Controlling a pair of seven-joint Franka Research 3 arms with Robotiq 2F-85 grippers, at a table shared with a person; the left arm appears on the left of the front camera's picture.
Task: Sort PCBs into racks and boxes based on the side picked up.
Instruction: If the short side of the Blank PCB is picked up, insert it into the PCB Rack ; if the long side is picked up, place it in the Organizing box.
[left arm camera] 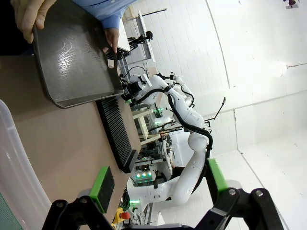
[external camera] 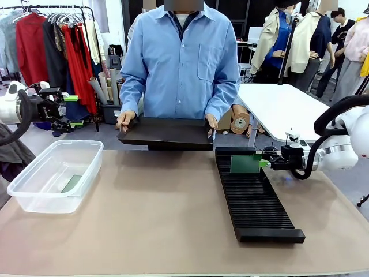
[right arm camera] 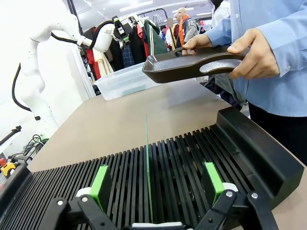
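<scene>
Here, in the front view, my right gripper (external camera: 264, 163) sits at the far end of the ribbed black rack (external camera: 253, 199), jaws wide, with a thin green PCB (external camera: 245, 164) standing upright in a slot just beside its pads. My left gripper (external camera: 74, 109) hangs open above the table's left edge, beyond the clear plastic box (external camera: 56, 174), where a second PCB (external camera: 72, 183) lies flat. The person holds a smooth black tray (external camera: 167, 133) in both hands, lifted off the table.

In the left wrist view, my left gripper (left arm camera: 158, 184) shows green pads spread wide, nothing between them; the glossy tray (left arm camera: 72, 52) is well apart.

In the right wrist view, my right gripper (right arm camera: 158, 184) is spread around the board (right arm camera: 147, 158), seen edge-on as a hairline, not touching it. I judge it light, stiff, slick-faced and fragile; best pinched across its flat faces near an edge.
</scene>
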